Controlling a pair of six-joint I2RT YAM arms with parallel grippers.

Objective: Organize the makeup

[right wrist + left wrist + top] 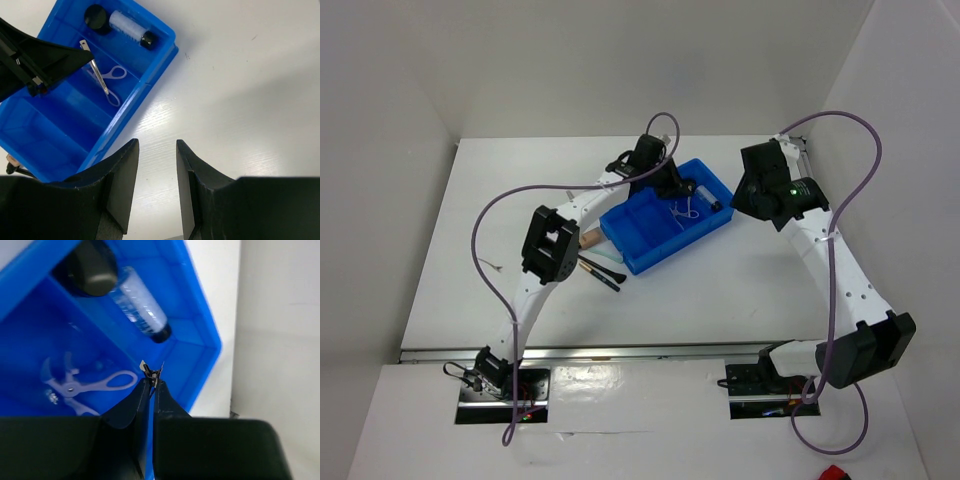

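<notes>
1. Far left on the table (450,230) I see one tiny thing (495,266), well apart from the rest and too small to name.
2. Next, just left of the blue tray (665,252), the black brush (601,273) and the beige tube (588,240) lie on the table. In the overhead view my left arm's black elbow block sits right beside the tube and crowds that patch. The right wrist view catches only their ends, at its lower left corner.
3. Inside the tray, the far compartment holds the black round jar (92,270) and the clear bottle (142,305), which lies on its side just beside the jar. The neighbouring compartment holds a white loop-handled piece (85,387).
4. My left tool (151,385) hangs over that second compartment, fingers pressed together and pinching a thin metal clip (97,72). The left wrist view shows only the clip's tip poking past the fingers — the right wrist view gives its whole length, slanting down across the white piece. I cannot tell whether its lower end touches the tray floor.
5. Rightmost, my right tool (156,172) is partly open above the table, just beside the tray's right corner. In the overhead view its fingers are hidden beneath the wrist body.
</notes>
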